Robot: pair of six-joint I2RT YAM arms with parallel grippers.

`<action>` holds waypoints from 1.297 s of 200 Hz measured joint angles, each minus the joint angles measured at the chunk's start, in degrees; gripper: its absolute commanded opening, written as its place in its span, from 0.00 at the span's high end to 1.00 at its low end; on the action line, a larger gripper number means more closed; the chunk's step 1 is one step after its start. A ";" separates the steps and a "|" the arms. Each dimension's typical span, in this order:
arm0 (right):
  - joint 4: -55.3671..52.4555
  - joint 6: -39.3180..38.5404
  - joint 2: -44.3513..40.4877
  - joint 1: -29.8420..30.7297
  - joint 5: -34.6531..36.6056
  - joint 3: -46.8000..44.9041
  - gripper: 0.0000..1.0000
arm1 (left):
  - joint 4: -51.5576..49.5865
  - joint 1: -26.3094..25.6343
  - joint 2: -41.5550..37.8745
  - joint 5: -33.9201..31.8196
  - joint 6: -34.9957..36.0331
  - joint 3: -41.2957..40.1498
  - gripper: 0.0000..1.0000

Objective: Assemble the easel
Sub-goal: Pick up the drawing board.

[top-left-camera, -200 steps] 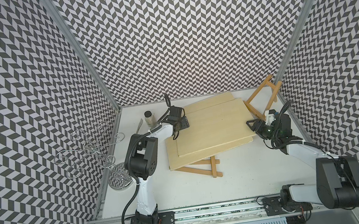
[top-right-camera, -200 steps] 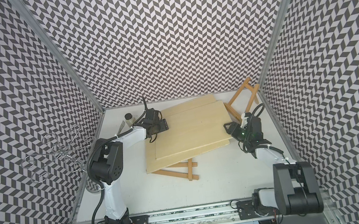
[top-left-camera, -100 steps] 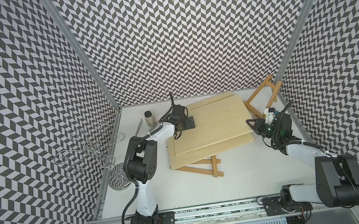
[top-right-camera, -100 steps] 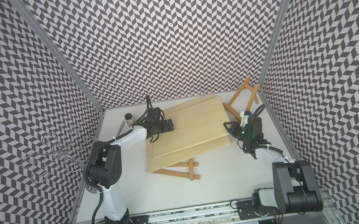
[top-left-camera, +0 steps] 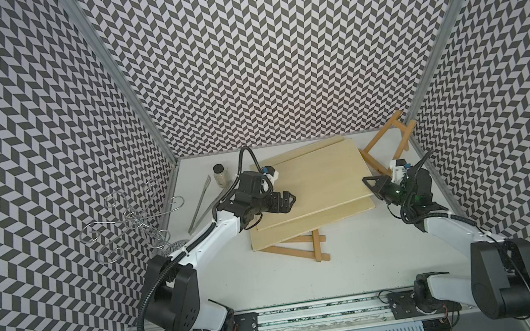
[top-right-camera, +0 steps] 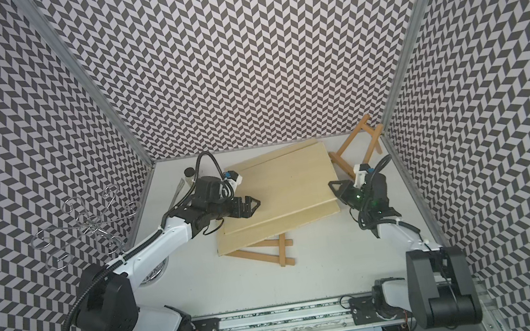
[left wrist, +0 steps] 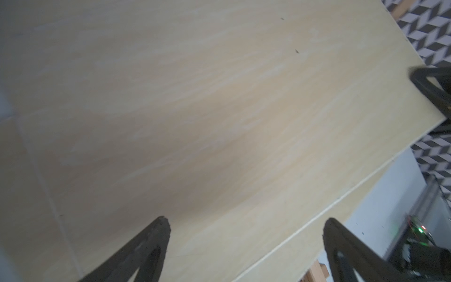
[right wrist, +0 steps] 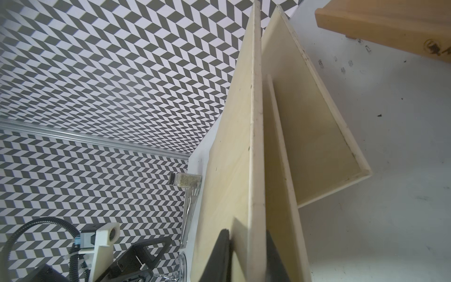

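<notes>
The step in hand looks like clearing the panels so the easel parts can be reached. The right gripper (right wrist: pixel 246 255) is clamped on the 3 o'clock edge of the upper board (top-left-camera: pixel 311 181), and that edge stands apart from the lower board (top-left-camera: pixel 301 230). The left gripper (top-left-camera: pixel 288 201) hangs over the upper board's 9 o'clock side, jaws wide and holding nothing.

1 wooden frame (top-left-camera: pixel 303 250) lies flat at 6 o'clock, half under the boards. The second frame (top-left-camera: pixel 388 142) leans in the 2 o'clock corner.

Next, I judge, the board must be carried off without dragging the lower one. An edge pinch is a thin hold, so support from the left side would help.

The table (top-left-camera: pixel 358 265) is white and scuffed, with chevron walls (top-left-camera: pixel 275 48) on 3 sides. A jar (top-left-camera: pixel 220 176) and tongs (top-left-camera: pixel 202 203) sit at 10 o'clock, and a wire stand (top-left-camera: pixel 130 220) sits at 9.
</notes>
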 measured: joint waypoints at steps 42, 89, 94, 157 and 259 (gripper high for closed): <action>-2.62 2.19 -1.75 2.60 3.91 3.30 1.00 | 2.14 -0.17 0.00 17.94 1.16 1.77 0.07; -3.21 5.77 -1.70 7.10 10.64 6.88 1.00 | 2.62 -3.15 0.09 29.86 3.85 5.79 0.01; -3.28 6.10 -1.68 7.67 11.39 7.43 1.00 | 2.62 -3.43 0.09 30.51 4.07 6.08 0.01; -3.58 8.33 1.44 11.76 15.82 13.97 1.00 | -0.55 -6.80 4.92 34.21 7.19 11.72 0.01; -7.58 1.75 1.31 14.05 15.76 19.93 1.00 | 3.19 -1.11 -2.67 9.75 -0.87 9.73 0.01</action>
